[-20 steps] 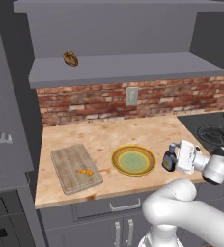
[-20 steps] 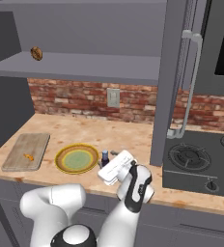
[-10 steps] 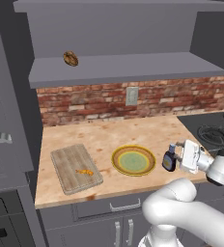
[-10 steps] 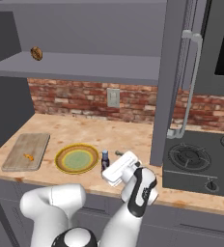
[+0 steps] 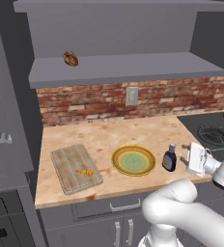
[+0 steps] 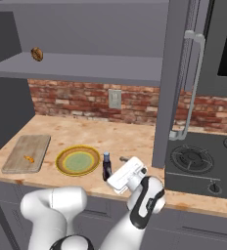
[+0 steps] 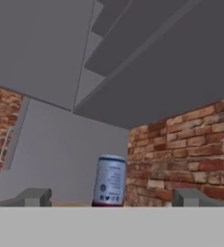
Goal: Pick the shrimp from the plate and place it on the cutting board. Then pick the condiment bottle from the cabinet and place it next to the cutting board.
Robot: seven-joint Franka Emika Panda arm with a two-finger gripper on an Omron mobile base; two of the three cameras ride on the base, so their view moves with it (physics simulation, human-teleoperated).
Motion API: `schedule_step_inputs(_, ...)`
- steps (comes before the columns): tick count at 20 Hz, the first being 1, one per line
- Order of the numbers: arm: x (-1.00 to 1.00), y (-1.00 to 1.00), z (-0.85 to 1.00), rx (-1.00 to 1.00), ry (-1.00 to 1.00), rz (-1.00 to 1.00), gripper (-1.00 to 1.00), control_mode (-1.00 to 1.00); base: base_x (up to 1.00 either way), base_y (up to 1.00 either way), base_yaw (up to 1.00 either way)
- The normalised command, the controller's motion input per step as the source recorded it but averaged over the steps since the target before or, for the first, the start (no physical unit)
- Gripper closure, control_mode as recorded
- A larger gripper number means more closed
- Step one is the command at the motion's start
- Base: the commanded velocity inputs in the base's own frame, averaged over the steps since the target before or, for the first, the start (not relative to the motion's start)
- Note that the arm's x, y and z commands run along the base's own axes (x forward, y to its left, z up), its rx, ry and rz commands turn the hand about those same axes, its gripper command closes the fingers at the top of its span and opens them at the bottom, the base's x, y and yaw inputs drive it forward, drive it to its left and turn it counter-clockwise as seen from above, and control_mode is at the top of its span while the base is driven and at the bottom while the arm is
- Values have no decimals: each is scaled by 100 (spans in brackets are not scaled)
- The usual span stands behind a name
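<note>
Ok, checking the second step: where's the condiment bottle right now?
The condiment bottle stands upright on the counter just right of the plate, in front of the open gripper.

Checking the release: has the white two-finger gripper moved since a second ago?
Yes. The gripper has backed off to the right, away from the small dark condiment bottle, which stands on the counter beside the yellow-rimmed plate.

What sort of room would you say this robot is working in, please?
A rendered home kitchen, most likely: a black gas stovetop beside a speckled tan stone counter, a red brick backsplash with a wall outlet, and a pale rectangular wooden cutting board.
</note>
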Motion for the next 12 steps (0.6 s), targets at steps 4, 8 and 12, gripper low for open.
schedule_step_inputs(4, -41, -7, 0, -2, 0, 0, -100, -100, 0, 0, 0)
schedule_step_inputs(8, -47, -15, 1, -3, -1, 0, -100, -100, 0, 0, 0)
schedule_step_inputs(12, -52, -17, 7, -6, -6, 0, -100, -100, 0, 0, 0)
